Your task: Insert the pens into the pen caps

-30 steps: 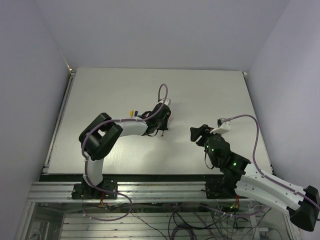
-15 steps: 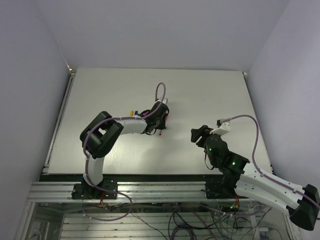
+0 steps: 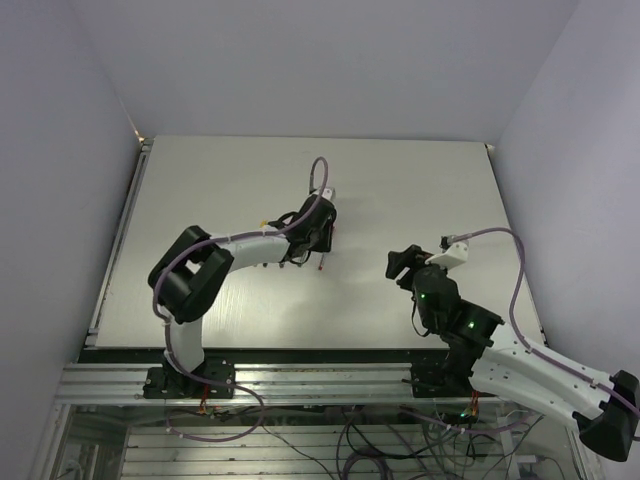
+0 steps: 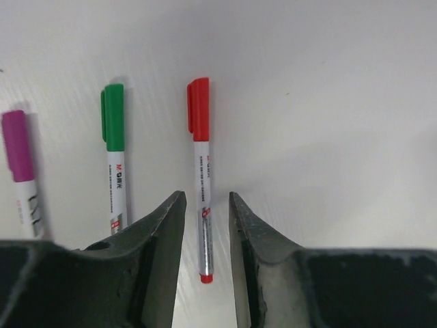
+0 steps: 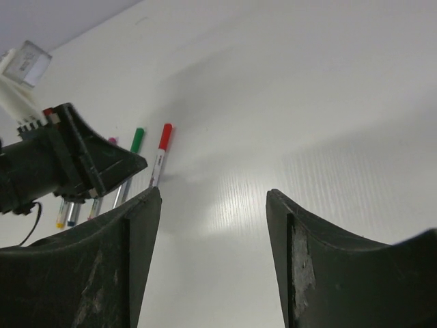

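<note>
Straight below my left gripper (image 4: 206,197) a pen (image 4: 202,167) with a red cap (image 4: 198,109) lies flat on the white table (image 3: 420,190). The jaws stand apart on either side of it without touching, so this gripper is open. A green-capped pen (image 4: 114,164) and a purple-capped pen (image 4: 18,154) lie parallel to its left. From the right wrist view the red-capped pen (image 5: 161,150) and green-capped pen (image 5: 136,142) show beside the left gripper (image 5: 82,164). My right gripper (image 5: 213,198) is open and empty, hovering right of the pens (image 3: 400,262).
Two more pens, with yellow and blue ends (image 5: 65,217), lie behind the left gripper. A purple cable (image 3: 318,175) loops above the left wrist. Side walls flank the table, and a metal frame rail (image 3: 300,380) runs along its near edge.
My left gripper went from shut to open and let go of the red-capped pen, which now rests on the table. The left arm shifted slightly. The right jaws widened a little.
</note>
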You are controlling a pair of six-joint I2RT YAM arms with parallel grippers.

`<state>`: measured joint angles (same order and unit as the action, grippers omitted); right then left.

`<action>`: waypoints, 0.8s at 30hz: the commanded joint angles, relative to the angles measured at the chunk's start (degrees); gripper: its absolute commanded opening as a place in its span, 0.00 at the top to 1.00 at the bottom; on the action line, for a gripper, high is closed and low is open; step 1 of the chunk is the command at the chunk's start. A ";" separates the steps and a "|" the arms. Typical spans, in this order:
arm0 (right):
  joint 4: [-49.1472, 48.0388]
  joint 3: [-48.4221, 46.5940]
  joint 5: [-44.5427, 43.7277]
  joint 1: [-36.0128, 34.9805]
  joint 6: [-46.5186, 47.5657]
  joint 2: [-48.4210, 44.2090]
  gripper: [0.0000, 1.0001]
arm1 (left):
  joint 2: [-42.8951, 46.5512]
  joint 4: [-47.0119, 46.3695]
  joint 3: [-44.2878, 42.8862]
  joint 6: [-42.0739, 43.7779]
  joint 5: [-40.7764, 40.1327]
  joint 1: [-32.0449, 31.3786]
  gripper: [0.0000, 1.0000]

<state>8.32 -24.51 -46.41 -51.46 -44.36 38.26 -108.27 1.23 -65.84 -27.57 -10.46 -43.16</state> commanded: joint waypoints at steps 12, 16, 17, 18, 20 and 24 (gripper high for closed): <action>11.30 -7.92 -14.74 2.22 0.66 -5.40 0.23 | 27.20 0.41 12.84 4.09 2.44 9.37 0.59; 6.92 -8.18 -12.06 6.24 6.75 -7.31 0.23 | 33.00 3.54 15.53 5.24 3.05 14.71 0.59; 6.04 -8.49 -11.02 7.72 8.15 -6.96 0.23 | 34.28 3.86 16.18 5.20 3.34 15.95 0.59; 5.33 -8.94 -9.11 9.39 9.36 -6.12 0.23 | 35.49 4.05 16.90 5.06 3.62 17.06 0.59; 3.97 -10.11 -4.19 13.87 11.47 -3.28 0.23 | 37.72 4.52 18.13 4.54 3.91 18.90 0.59; 3.24 -13.58 11.59 25.56 12.44 6.32 0.23 | 41.17 5.32 20.10 3.33 3.71 20.57 0.58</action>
<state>13.80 -34.68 -49.76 -34.52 -35.46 37.36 -70.30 5.28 -47.46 -23.59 -8.54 -23.90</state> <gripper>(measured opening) 0.770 0.414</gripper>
